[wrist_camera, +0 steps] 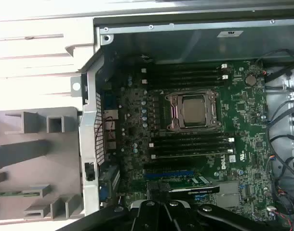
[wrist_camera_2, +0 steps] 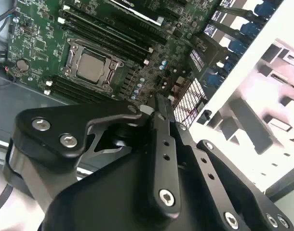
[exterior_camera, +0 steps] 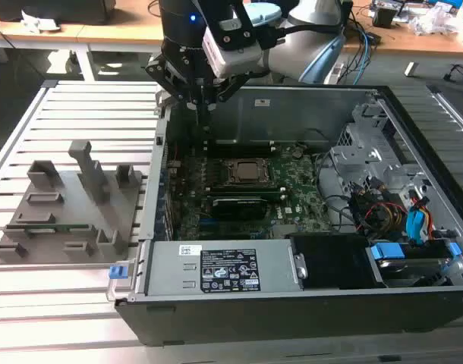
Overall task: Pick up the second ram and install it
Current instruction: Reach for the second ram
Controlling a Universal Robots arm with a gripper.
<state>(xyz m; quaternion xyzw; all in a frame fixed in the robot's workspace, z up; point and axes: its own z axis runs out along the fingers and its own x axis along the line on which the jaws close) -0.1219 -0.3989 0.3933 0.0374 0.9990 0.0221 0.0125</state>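
Black gripper (exterior_camera: 207,110), closed empty, hangs over open dark computer case (exterior_camera: 292,317); thin green ram stick (exterior_camera: 63,227) lies in grey slotted tray (exterior_camera: 45,176)

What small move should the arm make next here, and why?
Probably shift toward the exterior view's left, to the grey tray: the ram stick lies there, while the gripper hangs over a far corner of the computer case.

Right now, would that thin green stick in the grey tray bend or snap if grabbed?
The second ram looks like a thin flat board, so probably stiff and light. Resting low in the grey tray, it should not roll. Its thinness suggests it could crack if twisted.
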